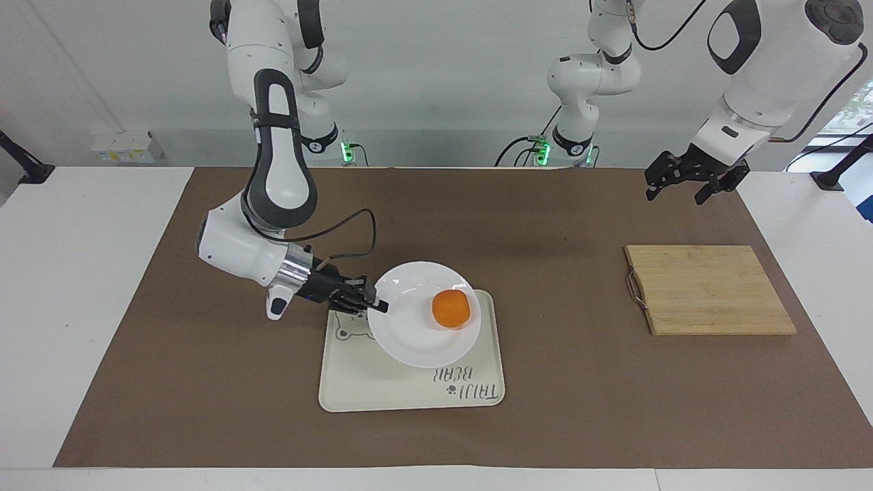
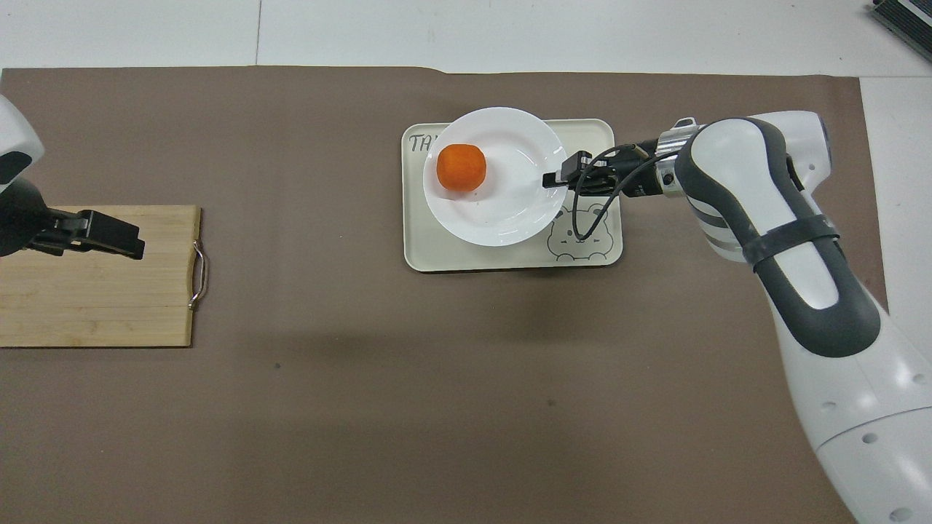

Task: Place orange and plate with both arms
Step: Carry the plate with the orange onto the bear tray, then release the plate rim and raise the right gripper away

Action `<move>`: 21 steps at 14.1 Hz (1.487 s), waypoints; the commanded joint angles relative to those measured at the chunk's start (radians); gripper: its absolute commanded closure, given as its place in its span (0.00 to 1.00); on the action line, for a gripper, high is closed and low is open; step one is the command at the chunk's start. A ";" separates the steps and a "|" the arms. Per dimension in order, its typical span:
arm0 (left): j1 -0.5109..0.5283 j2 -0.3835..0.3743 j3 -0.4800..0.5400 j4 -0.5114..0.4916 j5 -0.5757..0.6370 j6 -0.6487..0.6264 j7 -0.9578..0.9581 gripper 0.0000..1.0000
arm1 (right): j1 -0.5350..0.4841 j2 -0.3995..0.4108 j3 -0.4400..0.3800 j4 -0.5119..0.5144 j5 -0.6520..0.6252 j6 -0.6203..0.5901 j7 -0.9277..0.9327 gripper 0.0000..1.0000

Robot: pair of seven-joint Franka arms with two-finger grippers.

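Observation:
The white plate hangs over the cream tray, toward the tray's edge farther from the robots. I cannot tell whether it touches the tray. On the plate lies the orange, toward the left arm's end. My right gripper is shut on the plate's rim at the side toward the right arm's end. My left gripper waits open and empty in the air by the cutting board.
A bamboo cutting board with a metal handle lies on the brown mat at the left arm's end of the table. The tray's bear print and lettering are partly covered by the plate. White tabletop borders the mat.

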 commanded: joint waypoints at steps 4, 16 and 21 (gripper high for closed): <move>0.013 0.011 -0.009 0.023 0.007 -0.023 -0.010 0.00 | -0.005 0.123 0.019 0.096 0.027 0.037 -0.019 1.00; 0.011 0.011 -0.009 0.023 0.007 -0.023 -0.010 0.00 | 0.001 0.107 0.012 0.009 -0.049 0.086 -0.024 1.00; 0.013 0.011 -0.009 0.023 0.007 -0.023 -0.010 0.00 | 0.001 0.107 0.006 0.004 -0.091 0.100 -0.012 0.34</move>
